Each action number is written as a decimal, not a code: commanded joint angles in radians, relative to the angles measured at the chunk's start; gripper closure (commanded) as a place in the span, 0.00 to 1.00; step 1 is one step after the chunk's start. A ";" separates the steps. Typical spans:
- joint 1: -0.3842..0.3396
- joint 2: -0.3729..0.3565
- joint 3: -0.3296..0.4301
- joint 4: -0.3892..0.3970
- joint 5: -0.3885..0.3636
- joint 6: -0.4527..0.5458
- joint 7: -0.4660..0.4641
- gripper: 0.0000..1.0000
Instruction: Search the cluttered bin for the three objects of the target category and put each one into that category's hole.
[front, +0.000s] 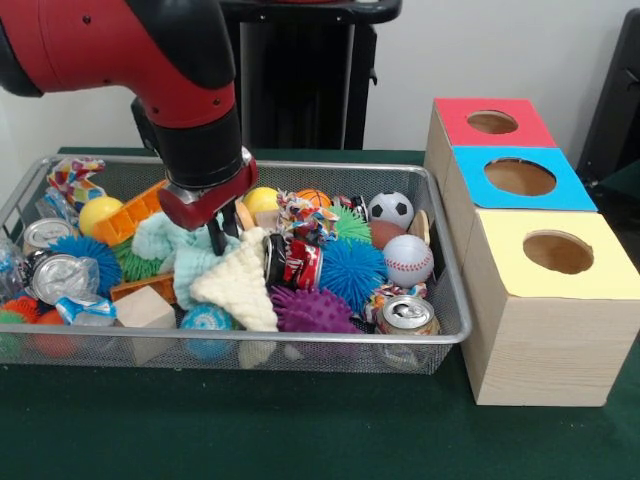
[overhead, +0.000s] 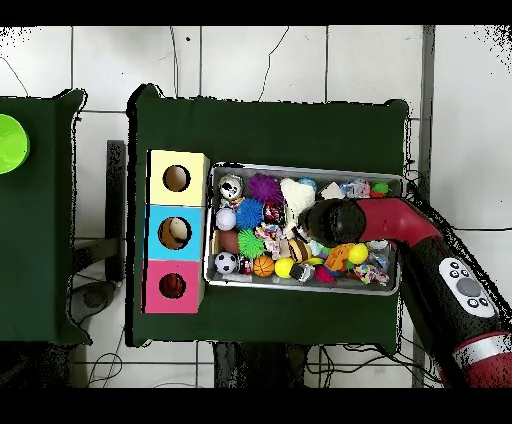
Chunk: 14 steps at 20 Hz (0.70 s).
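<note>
On the dark green table sits the wire mesh bin (front: 440, 335) crammed with toys, and the red-and-black gripper (front: 224, 232) is down inside it, fingers pinched on the light blue-green cloth (front: 240, 285), red soda can (front: 297, 264) just beside, three-holed wooden sorting box (front: 535, 310) well off to its side

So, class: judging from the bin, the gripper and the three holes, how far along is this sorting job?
Something looks sorted already: the red and blue holes show objects. In hand: the gripper is down in the bin, at the light blue-green cloth. Left: plenty, since the bin is crowded.
</note>
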 joint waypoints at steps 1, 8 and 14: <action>0.050 -0.035 0.021 0.059 -0.068 -0.024 -0.111 1.00; 0.069 -0.221 0.081 0.244 0.053 -0.030 0.019 1.00; 0.103 -0.375 0.131 0.356 0.229 -0.003 0.130 1.00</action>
